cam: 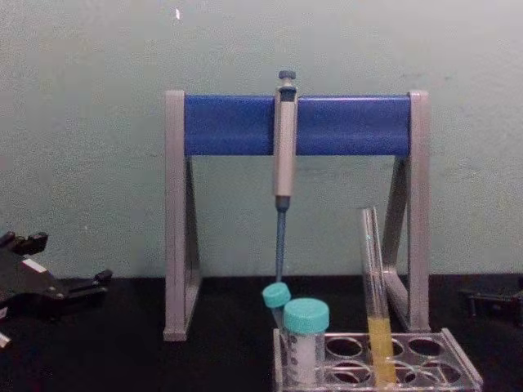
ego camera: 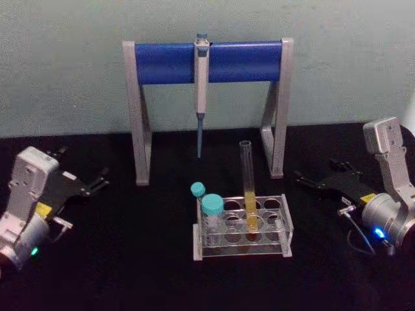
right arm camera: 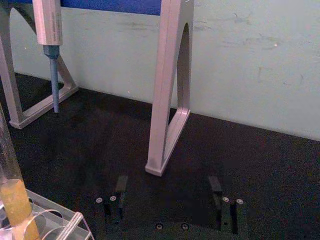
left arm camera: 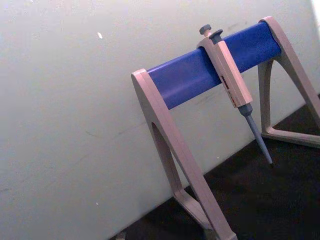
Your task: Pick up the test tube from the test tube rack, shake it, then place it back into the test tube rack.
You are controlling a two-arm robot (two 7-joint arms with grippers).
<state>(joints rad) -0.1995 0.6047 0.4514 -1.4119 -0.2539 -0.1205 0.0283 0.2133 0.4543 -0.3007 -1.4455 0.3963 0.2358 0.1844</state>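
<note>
The right gripper rests low over the black table, well to the right of the rack, its two black fingers set wide apart with nothing between them. The left gripper is parked at the far left of the table, empty, its fingers wide open, pointing toward the middle.

Behind them stands the largest item, a pipette stand with grey legs and a blue crossbar, set against the pale green wall. A grey pipette hangs from the middle of the bar, its blue tip pointing down, clear of the table.

In front of the stand, near the table's centre, sits the clear plastic test tube rack, between the two grippers and touched by neither. The test tube stands in one of its middle holes, leaning slightly in the chest view, open at the top, with yellow liquid filling its lower part. It rises well above the rack's top plate.

At the rack's left end stand two short teal-capped tubes, one behind the other, the nearer one upright and the farther one tilted.
</note>
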